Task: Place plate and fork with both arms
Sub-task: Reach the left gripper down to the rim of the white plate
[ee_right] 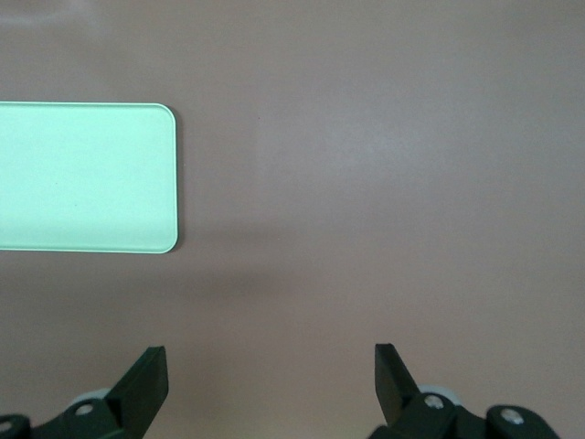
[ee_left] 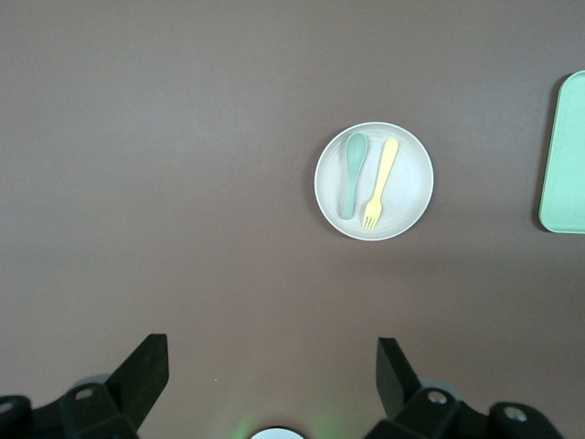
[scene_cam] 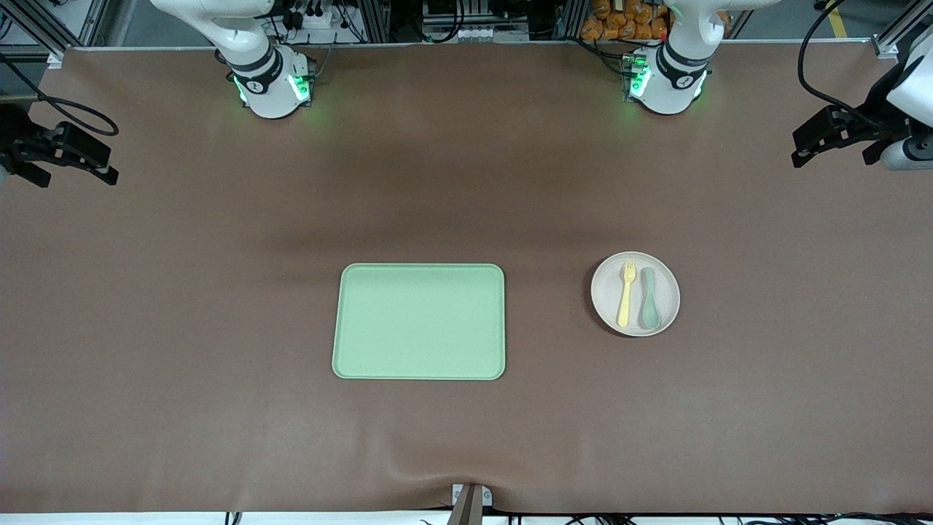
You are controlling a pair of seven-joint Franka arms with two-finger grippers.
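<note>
Brown surface (scene_cam: 219, 328) carries two groups of items. A light-green rectangular tray (scene_cam: 419, 321) lies flat near the middle, nothing on it. The plate (scene_cam: 635, 294), round and off-white, sits well apart from the tray toward the left arm's end of the surface, at about the same distance from the front camera as the tray.

On the plate: the fork (scene_cam: 626, 293), pale yellow, lies flat with its tines pointing toward the robot bases. Just beside it, on the side away from the tray, lies a grey-green spoon (scene_cam: 649, 297), its bowl pointing toward the front camera. The two run roughly parallel, close together; contact between them cannot be told. Both lie wholly within the rim.

Left gripper (ee_left: 272, 380): raised over bare surface at the left arm's end, jaws apart, nothing between them. Its wrist view looks down on the plate (ee_left: 374, 181) with fork (ee_left: 379, 183) and spoon (ee_left: 353, 174), and on one edge of the tray (ee_left: 563, 155).

Right gripper (ee_right: 271, 380): raised over bare surface at the right arm's end, jaws apart, holding nothing. Its wrist view shows one end of the tray (ee_right: 87, 178).

Both arms wait, clear of every item.
</note>
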